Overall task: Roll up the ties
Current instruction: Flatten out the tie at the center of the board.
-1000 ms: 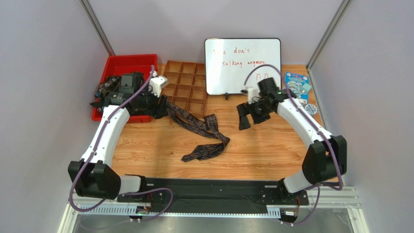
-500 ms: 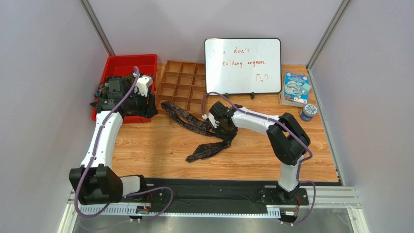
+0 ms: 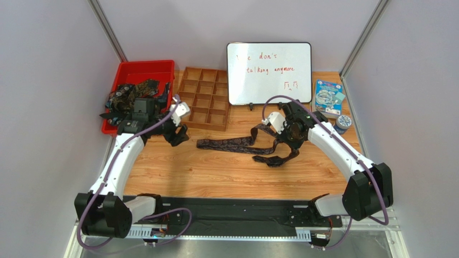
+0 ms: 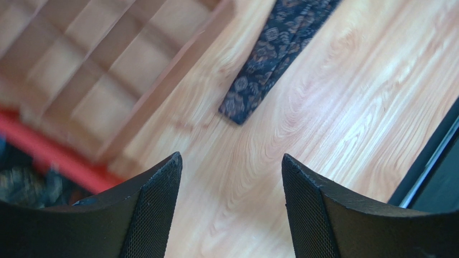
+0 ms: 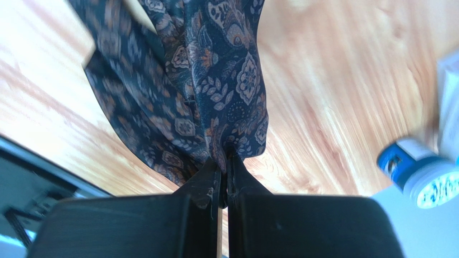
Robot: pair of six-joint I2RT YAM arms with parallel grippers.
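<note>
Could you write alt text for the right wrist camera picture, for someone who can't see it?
The right gripper is shut on a fold of a dark paisley tie, whose fabric spreads away from the fingertips over a wooden table. A small blue jar sits blurred at the right edge.

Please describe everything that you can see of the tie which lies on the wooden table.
The tie is a long, narrow band of dark fabric with a small tan paisley print. Its left part lies flat and almost straight on the wooden table, with a folded bend at its end. Its right part is gathered into loose loops, and the shut right tool pinches a fold of the fabric between its tips.
</note>
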